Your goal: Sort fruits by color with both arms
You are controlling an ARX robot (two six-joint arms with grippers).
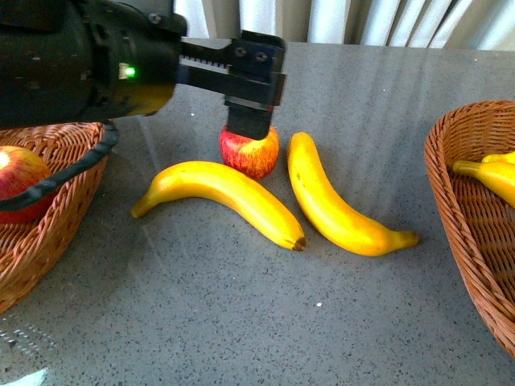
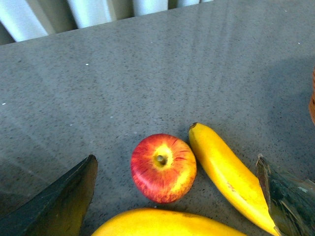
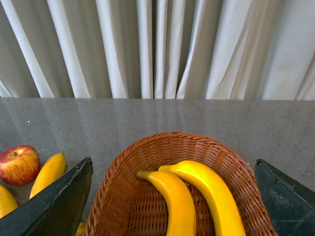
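A red apple (image 1: pixel 251 153) sits mid-table, with one yellow banana (image 1: pixel 221 197) in front of it and another (image 1: pixel 334 205) to its right. My left gripper (image 1: pixel 250 121) hovers open just above that apple. In the left wrist view the apple (image 2: pixel 163 168) lies between the spread fingers (image 2: pixel 59 201), apart from both. A second apple (image 1: pixel 20 181) rests in the left basket (image 1: pixel 56 233). My right gripper (image 3: pixel 172 164) is open over the right basket (image 3: pixel 118 167), which holds two bananas (image 3: pixel 172 201). It holds nothing and is out of the front view.
The right wicker basket (image 1: pixel 467 201) stands at the table's right edge, with a banana (image 1: pixel 491 177) showing in it. A black cable (image 1: pixel 72 169) hangs over the left basket. White curtains (image 3: pixel 157 49) close off the far side.
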